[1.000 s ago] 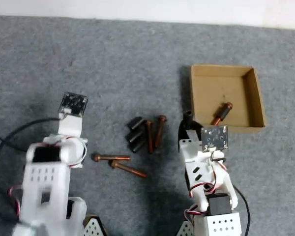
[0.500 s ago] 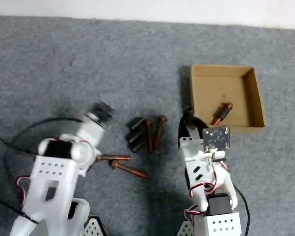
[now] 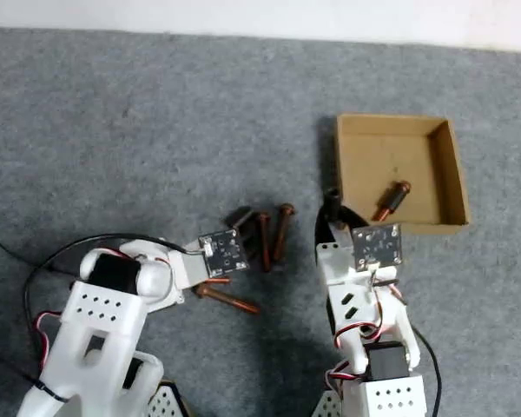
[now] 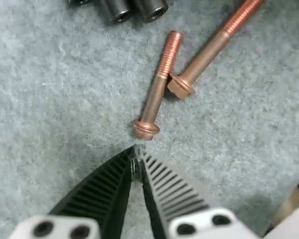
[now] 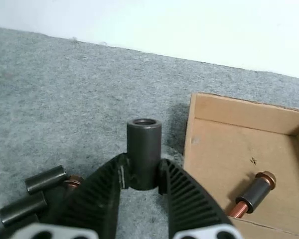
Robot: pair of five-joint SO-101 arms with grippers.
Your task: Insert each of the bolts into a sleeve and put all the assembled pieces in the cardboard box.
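Between the jaws of the right gripper (image 5: 141, 167) a dark sleeve (image 5: 144, 144) stood upright, clamped low so its open mouth faced up, apparently ready to receive a bolt. One assembled piece (image 5: 251, 194) lay in the cardboard box (image 5: 249, 114) alongside. On the carpet (image 4: 50, 89), the left gripper (image 4: 135, 152), fingers pressed together on nothing, pointed at the head of a loose bolt (image 4: 157, 84).
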